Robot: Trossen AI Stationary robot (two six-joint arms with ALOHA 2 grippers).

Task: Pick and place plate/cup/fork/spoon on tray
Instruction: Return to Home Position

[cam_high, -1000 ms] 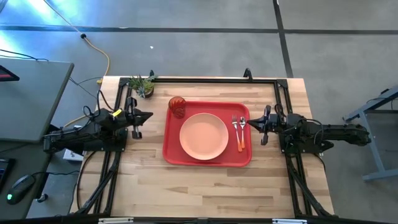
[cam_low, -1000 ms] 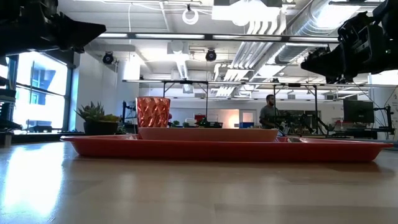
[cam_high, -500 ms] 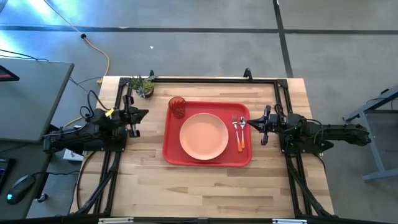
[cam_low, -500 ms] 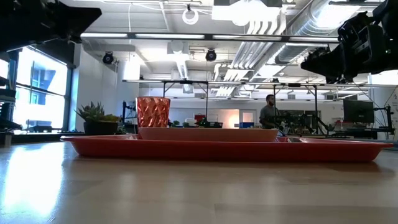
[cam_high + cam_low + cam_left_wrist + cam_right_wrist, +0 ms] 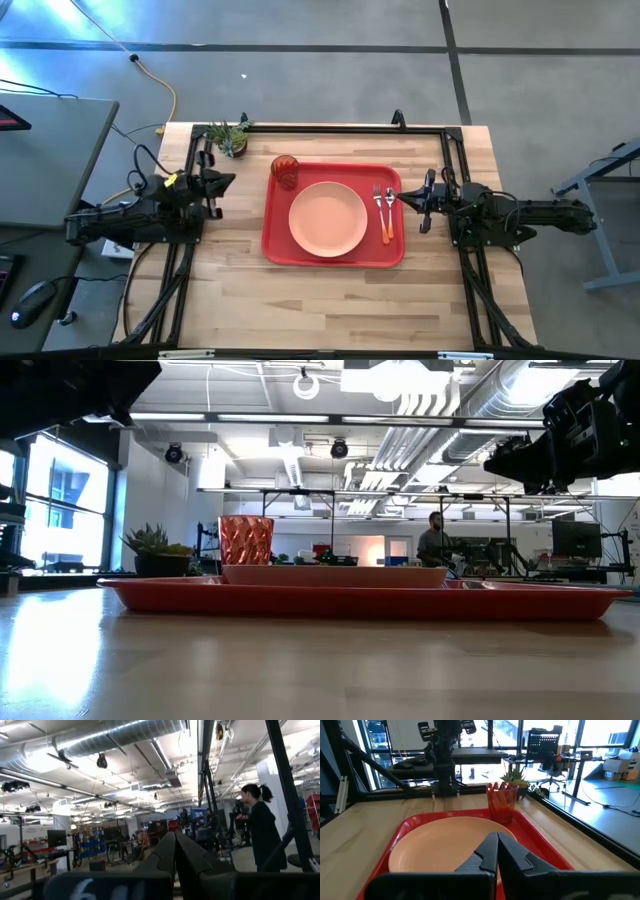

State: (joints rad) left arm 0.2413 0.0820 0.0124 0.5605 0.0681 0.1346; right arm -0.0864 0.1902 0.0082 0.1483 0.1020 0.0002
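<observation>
- Logging all four items on the tray (image 5: pixel 275 250): plate (image 5: pixel 327 218) centred, cup (image 5: pixel 285 171) upright in the back left corner, fork (image 5: pixel 378 200) and spoon (image 5: pixel 389 203) side by side between plate and right rim.
- Reading fork and spoon long axes as parallel, along the tray's right rim, metal ends toward the table's back edge, where the plant (image 5: pixel 230 137) stands.
- Marking left end effector (image 5: pixel 228 182) as closed on nothing, raised over bare table (image 5: pixel 330 300) left of the tray, well apart from the cup. In the left wrist view, aimed up into the room, with a person (image 5: pixel 262 830) standing beyond.
- Marking right end effector (image 5: pixel 403 197) as closed and empty too, raised just beside the tray's right rim, pointing across fork and spoon at the plate.
- Judging placement done, with only parking of both arms left.
- Key relation: cup right of and slightly behind the left end effector, cutlery straight ahead of the right one. Hence left arm nearer the cup, right arm nearer fork and spoon.
- Judging the safe exit as straight outward, away from the tray on each side.
- Flagging small risk on the right only, given tips so near the rim.
</observation>
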